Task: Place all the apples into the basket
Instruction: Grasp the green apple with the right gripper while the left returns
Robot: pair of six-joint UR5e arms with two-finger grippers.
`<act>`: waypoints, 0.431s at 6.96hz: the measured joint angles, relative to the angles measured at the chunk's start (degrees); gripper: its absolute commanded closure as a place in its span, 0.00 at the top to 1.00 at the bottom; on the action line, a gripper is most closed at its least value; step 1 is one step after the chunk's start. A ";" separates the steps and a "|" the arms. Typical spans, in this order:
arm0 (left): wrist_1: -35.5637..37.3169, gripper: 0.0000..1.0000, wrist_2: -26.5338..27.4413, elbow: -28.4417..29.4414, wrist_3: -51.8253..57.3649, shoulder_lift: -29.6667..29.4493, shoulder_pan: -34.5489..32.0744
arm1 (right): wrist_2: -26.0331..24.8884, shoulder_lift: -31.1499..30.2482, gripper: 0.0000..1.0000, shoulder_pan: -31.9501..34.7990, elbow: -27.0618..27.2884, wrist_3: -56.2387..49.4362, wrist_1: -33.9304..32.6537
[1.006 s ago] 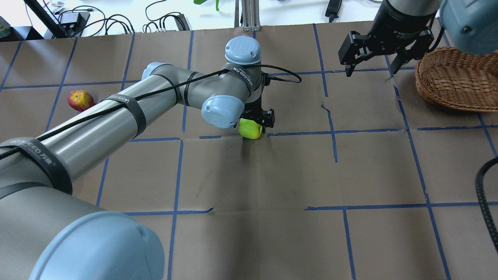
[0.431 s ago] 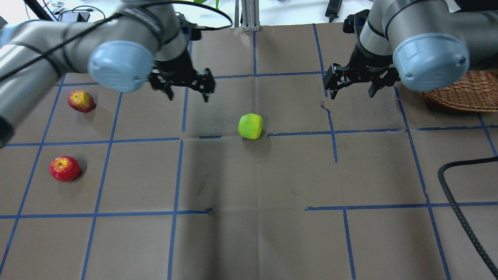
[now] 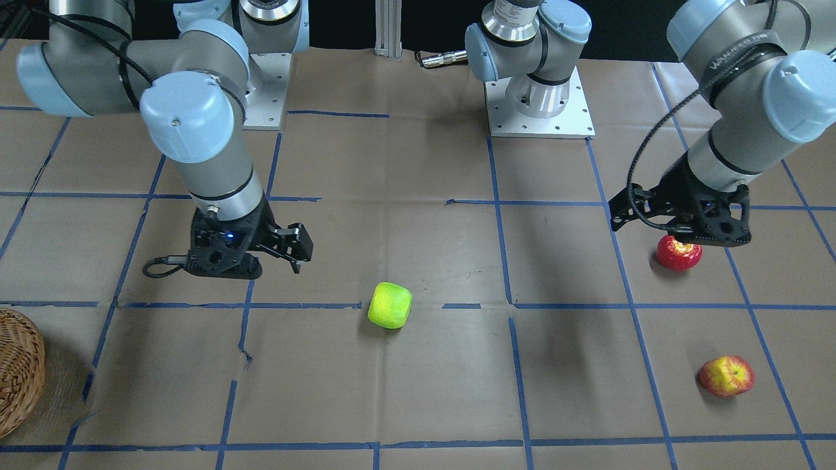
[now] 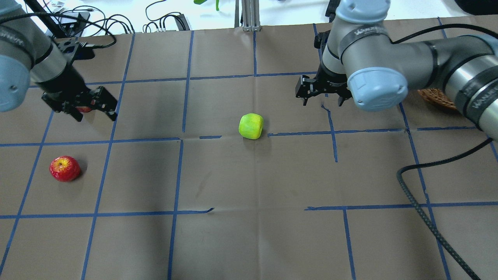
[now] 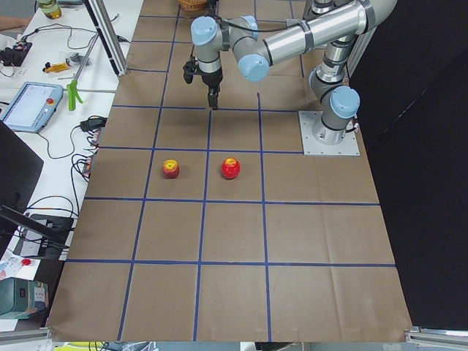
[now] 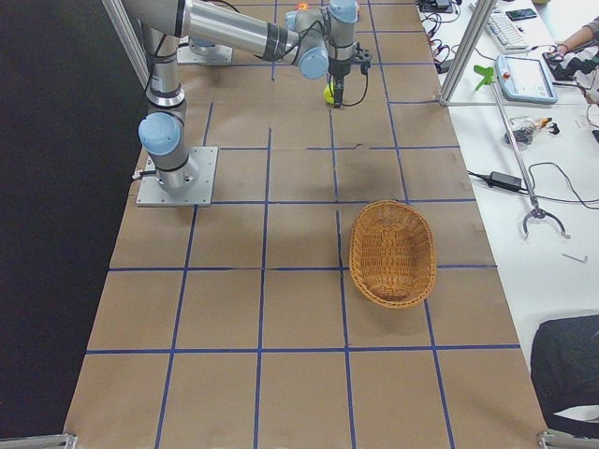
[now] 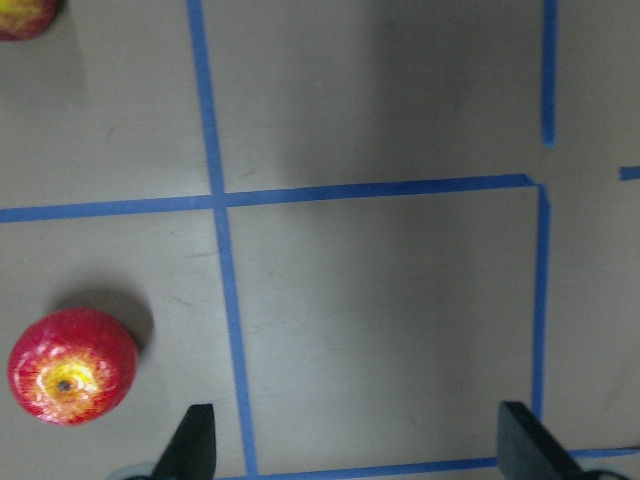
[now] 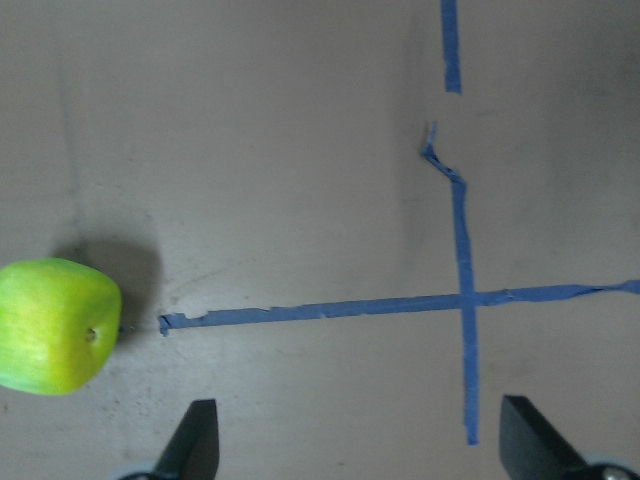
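Surface: brown paper covers the table, ruled into squares with blue tape; a white bench strewn with cables runs along its far edge.
Green apple: the lime green apple rests on the paper near the middle of the table, beside a tape line, and touches neither gripper.
Right gripper: the right gripper hangs above the paper with its fingers spread wide and only bare paper between them. The lime green apple lies to its left, outside the fingers and clearly apart.
Deep red apple: the glossy deep red apple sits on the left part of the table, nearer the robot than the other red one.
Red-and-yellow apple: the red-and-yellow apple lies farther out from the robot, apart from the deep red apple. In the overhead view the left gripper covers most of it.
Left gripper: the left gripper hovers over the left part of the table, released and grasping nothing. Its wrist camera shows the deep red apple just outside one finger and the red-and-yellow apple at the picture's top left corner.
Basket: the wicker basket stands at the right end of the table, well apart from the apples; all three lie on the paper outside it.
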 measured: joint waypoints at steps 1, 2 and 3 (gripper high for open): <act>6.09 0.98 0.67 -4.74 5.10 -0.15 4.86 | -0.18 3.08 1.00 3.42 -2.63 5.18 -1.26; 12.28 0.98 0.93 -8.70 9.33 -0.52 8.61 | -0.35 6.19 1.00 6.55 -5.76 9.84 -1.68; 17.35 0.98 1.02 -11.24 12.95 -1.07 11.63 | -0.49 9.27 1.00 9.50 -8.84 13.99 -1.79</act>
